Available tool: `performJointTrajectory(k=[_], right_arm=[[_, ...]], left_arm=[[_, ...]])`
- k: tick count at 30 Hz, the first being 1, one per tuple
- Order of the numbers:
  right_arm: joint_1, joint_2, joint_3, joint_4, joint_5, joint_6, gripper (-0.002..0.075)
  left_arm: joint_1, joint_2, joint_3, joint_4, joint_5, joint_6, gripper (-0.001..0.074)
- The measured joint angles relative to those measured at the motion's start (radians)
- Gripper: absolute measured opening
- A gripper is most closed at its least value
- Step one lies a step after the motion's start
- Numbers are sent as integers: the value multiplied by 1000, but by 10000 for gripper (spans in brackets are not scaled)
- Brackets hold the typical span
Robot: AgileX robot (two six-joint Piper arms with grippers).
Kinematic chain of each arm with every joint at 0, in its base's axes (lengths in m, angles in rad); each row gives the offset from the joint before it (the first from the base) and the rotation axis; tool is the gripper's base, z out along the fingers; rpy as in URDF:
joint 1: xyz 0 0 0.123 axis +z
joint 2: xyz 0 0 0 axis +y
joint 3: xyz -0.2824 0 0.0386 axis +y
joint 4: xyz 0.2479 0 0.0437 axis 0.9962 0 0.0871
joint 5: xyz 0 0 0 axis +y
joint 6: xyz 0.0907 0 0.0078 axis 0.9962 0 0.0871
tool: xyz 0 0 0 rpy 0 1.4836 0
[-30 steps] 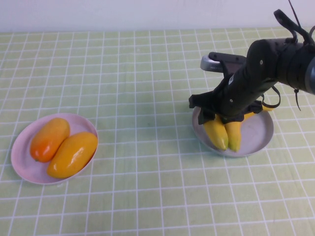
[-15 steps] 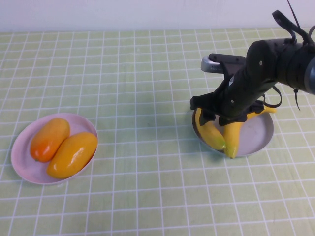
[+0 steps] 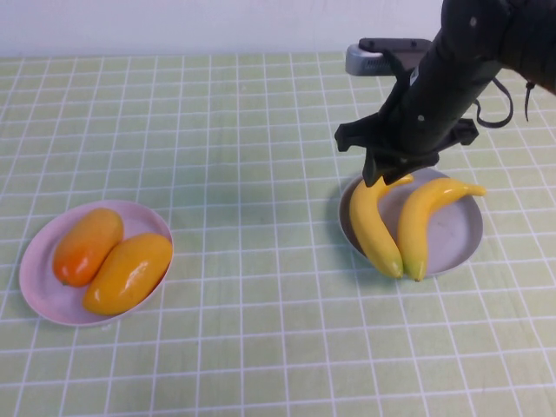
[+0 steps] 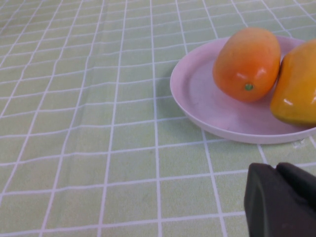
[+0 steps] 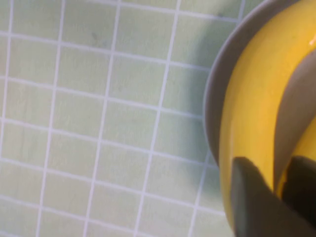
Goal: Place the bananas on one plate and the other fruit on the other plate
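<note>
Two yellow bananas (image 3: 372,228) (image 3: 421,221) lie side by side on the grey-blue plate (image 3: 465,248) at the right. My right gripper (image 3: 380,174) hangs just above their far ends, open, with nothing between its fingers. In the right wrist view one banana (image 5: 252,98) and the plate rim (image 5: 217,94) lie below the right gripper (image 5: 276,192). The other fruit, a redder mango (image 3: 87,246) and a yellow-orange one (image 3: 129,272), rest on the pink plate (image 3: 39,291) at the left. My left gripper (image 4: 281,197) is shut, near the pink plate (image 4: 197,98), and out of the high view.
A green checked cloth (image 3: 243,174) covers the whole table. The right arm's dark body (image 3: 452,78) reaches over the back right part of the table, above the grey plate's far edge.
The right arm has lifted up and back off the grey plate. The bananas stay on the plate, now spread slightly apart. The left side has not moved.
</note>
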Motion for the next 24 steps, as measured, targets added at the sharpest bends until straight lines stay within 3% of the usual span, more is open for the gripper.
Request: performJointTrajectory(k=[2, 6, 16, 24], right_arm=[[0, -14, -10, -1, 29, -25, 78], [9, -67, -4, -5, 44, -73, 3], [89, -487, 254, -7, 32, -117, -14], [100, -870, 511, 2, 59, -125, -15]], left_arm=[[0, 0, 0, 0, 0, 0, -1], [0, 0, 0, 0, 0, 0, -1], [0, 0, 0, 0, 0, 0, -1], [0, 0, 0, 0, 0, 0, -1]])
